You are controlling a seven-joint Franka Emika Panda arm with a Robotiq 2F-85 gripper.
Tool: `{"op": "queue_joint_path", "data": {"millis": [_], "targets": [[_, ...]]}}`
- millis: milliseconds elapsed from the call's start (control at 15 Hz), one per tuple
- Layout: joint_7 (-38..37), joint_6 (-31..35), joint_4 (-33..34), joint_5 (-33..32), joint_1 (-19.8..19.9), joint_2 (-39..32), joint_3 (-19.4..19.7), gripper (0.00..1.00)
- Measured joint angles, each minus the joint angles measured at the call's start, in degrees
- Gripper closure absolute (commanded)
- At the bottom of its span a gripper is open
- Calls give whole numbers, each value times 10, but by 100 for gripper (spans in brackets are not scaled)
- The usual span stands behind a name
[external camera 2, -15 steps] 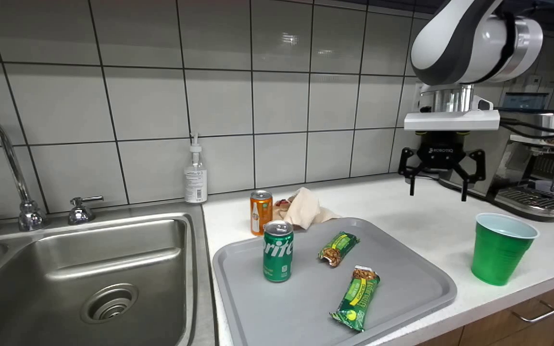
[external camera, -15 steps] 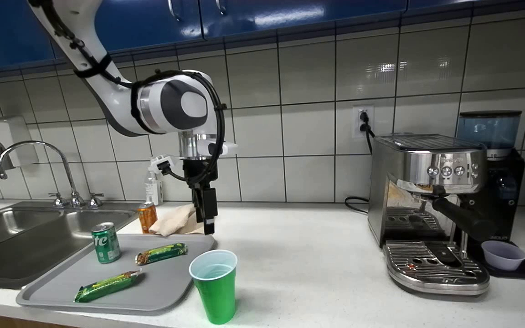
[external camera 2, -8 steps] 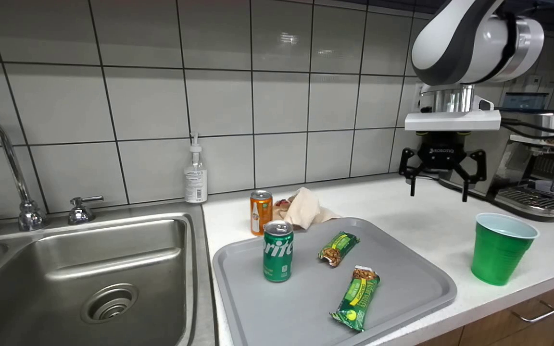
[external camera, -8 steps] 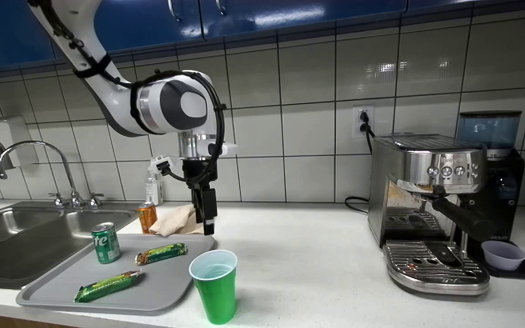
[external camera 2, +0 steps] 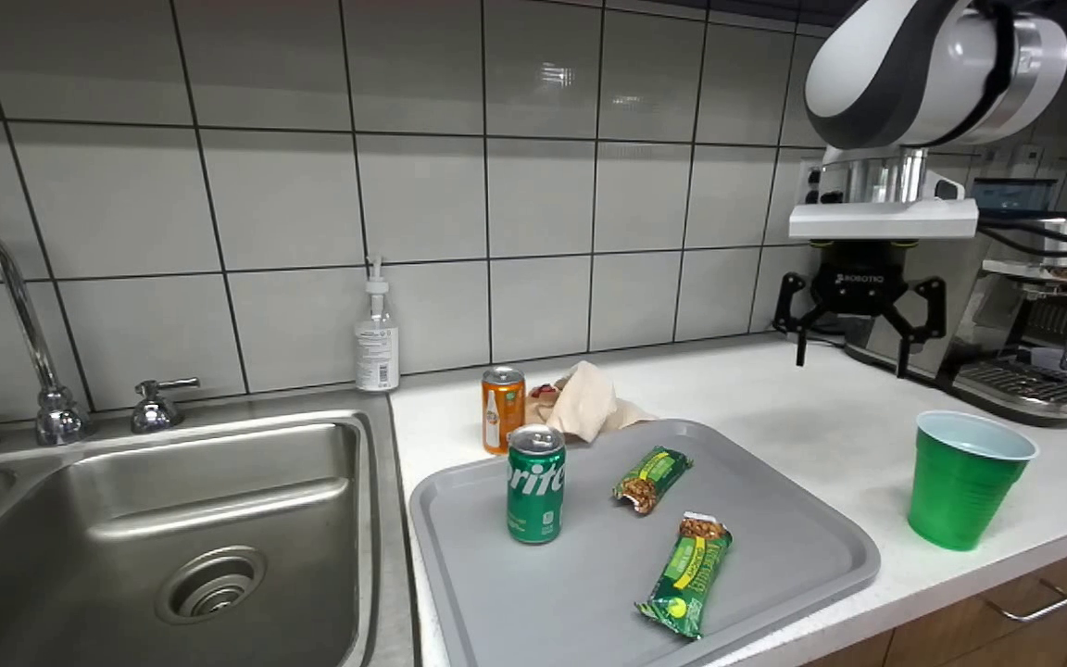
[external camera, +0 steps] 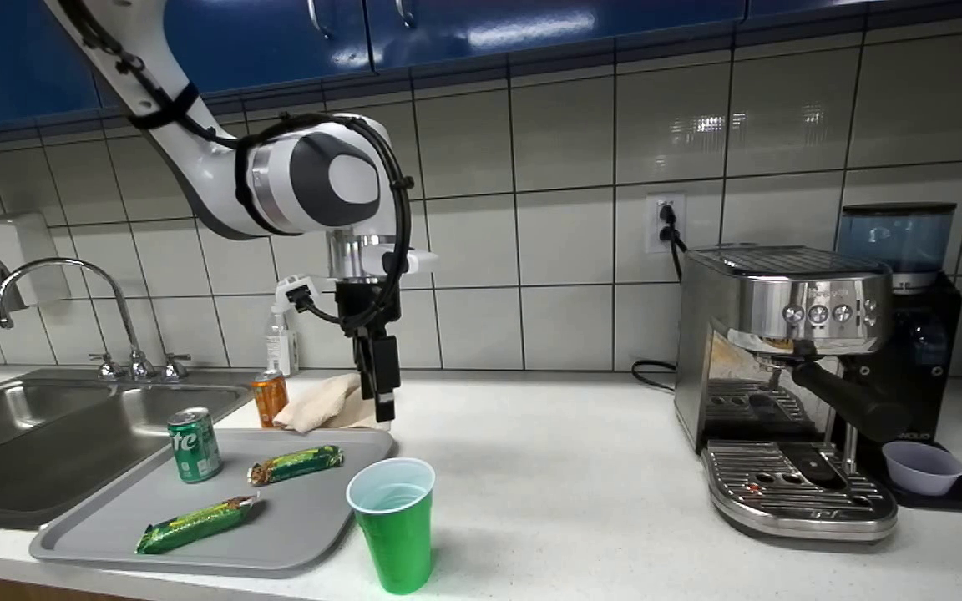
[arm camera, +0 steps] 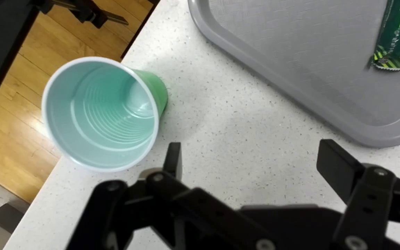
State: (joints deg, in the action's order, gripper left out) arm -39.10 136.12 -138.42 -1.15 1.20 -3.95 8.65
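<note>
My gripper (external camera 2: pixel 851 359) hangs above the white counter, jaws wide apart with nothing between them. In the wrist view bare counter shows between the fingers (arm camera: pixel 337 166). Closest by is an upright green cup (arm camera: pixel 99 114), beyond the left finger and not touched; both exterior views show it near the counter's front edge. A grey tray (external camera 2: pixel 774 547) lies to the cup's left, bearing a green Sprite can (external camera 2: pixel 535 491) and two green-wrapped snack bars, a rear bar (external camera 2: pixel 652 479) and a front bar (external camera 2: pixel 687 576). Both wrappers look sealed, with brown granola printed at one end.
Behind the tray stand an orange can (external camera 2: pixel 503 412) and a crumpled beige cloth (external camera 2: pixel 586 403). A soap bottle (external camera 2: pixel 376 343) is against the tiled wall. The sink (external camera 2: pixel 219 500) lies left, an espresso machine (external camera: pixel 790 334) right, with a small pale bowl (external camera: pixel 922 467) beside it.
Over the last half second the gripper has risen a little, and in an exterior view it has shifted slightly to the right. Its jaws have stayed open. Nothing on the counter has moved.
</note>
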Motion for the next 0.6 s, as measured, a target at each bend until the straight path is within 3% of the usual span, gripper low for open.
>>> {"op": "queue_joint_path", "data": {"millis": [600], "targets": [[15,9,-48,0,21,48,0,0]]}}
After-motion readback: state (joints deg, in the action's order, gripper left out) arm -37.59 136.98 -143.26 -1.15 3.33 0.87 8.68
